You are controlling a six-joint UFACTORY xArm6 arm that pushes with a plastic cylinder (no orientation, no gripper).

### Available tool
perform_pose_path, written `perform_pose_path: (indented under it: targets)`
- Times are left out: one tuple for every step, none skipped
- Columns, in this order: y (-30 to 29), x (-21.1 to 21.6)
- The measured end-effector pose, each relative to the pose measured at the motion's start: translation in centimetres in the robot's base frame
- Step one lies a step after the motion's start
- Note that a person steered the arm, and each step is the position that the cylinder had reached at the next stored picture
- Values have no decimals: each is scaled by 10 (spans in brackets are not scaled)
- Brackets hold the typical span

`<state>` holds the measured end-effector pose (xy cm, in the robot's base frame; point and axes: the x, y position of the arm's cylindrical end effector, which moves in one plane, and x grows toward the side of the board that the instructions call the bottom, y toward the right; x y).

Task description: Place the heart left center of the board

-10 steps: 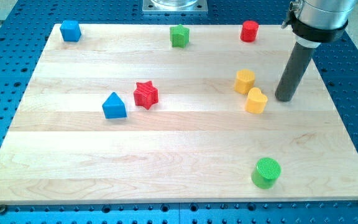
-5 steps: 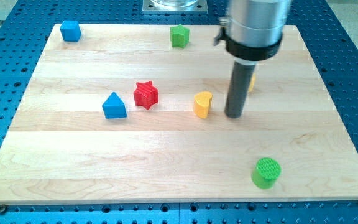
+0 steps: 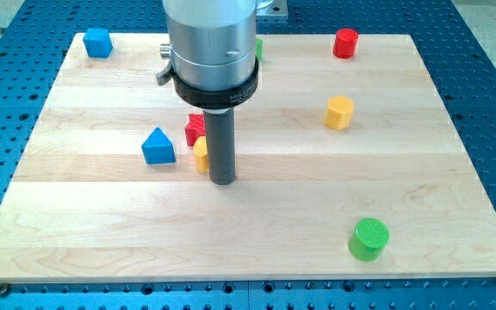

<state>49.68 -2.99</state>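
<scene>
The yellow heart [image 3: 201, 154] lies left of the board's middle, mostly hidden behind the rod. My tip [image 3: 222, 180] stands right against the heart's right side. The red star [image 3: 195, 128] is just above the heart, also partly hidden, and looks to touch it. The blue house-shaped block [image 3: 158, 147] sits a short way to the heart's left.
A yellow hexagon block [image 3: 339, 112] lies right of centre. A red cylinder [image 3: 345, 42] is at the top right, a blue block [image 3: 98, 42] at the top left, a green block [image 3: 257, 47] at the top behind the arm, and a green cylinder [image 3: 368, 238] at the bottom right.
My tip has swept from the right side to left of centre, pushing the yellow heart leftward away from the yellow hexagon, up against the red star.
</scene>
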Motion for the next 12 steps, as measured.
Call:
perform_pose_path:
  targets:
    - [-7,-19]
    - [-28,-33]
    - [-62,-46]
    - [-73,-70]
    - [-124,-75]
    - [-155,-78]
    - [-150,-93]
    - [-177,-94]
    - [-177,-94]
    - [-177,-94]
    - [-177,-94]
    - [-177,-95]
